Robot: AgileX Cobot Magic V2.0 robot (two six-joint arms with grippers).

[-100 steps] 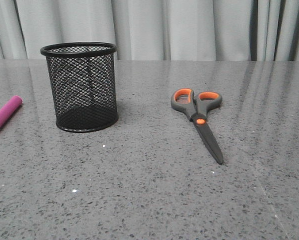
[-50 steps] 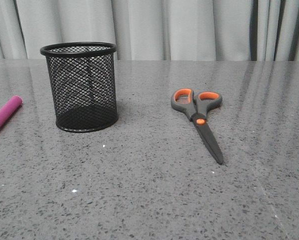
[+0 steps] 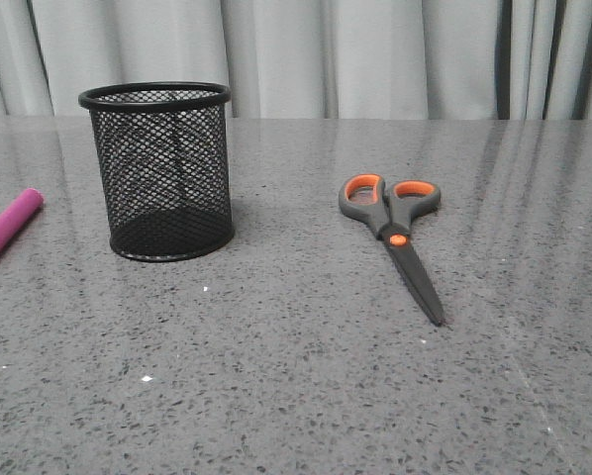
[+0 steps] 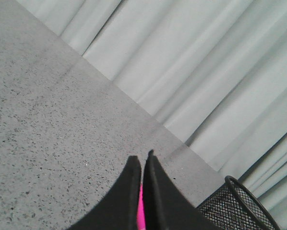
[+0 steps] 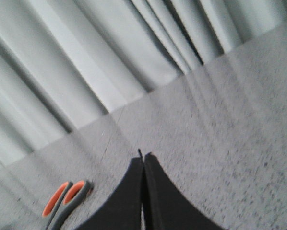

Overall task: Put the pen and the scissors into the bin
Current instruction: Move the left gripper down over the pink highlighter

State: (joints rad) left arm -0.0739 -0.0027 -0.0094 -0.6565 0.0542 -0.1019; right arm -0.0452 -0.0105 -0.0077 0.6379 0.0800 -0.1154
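Both grippers, left (image 4: 142,167) and right (image 5: 143,165), are closed on nothing. Pen (image 3: 7,231) lies left of the bin (image 3: 159,170); scissors (image 3: 393,237) lie flat, right (blades shut). Probably light and rigid: take the pen mid-barrel, the scissors near the pivot.

The bin (image 3: 157,173) stands upright on the desk (image 3: 296,396) in the upper left of the front frame. The pen (image 3: 7,230) lies flat at the far left edge, to the left of the bin and apart from it, partly cut off by the frame. The scissors (image 3: 395,237) lie flat right of centre, well apart from the bin, handles toward the back, blades pointing to the lower right. A curtain (image 3: 375,54) hangs behind the desk's far edge
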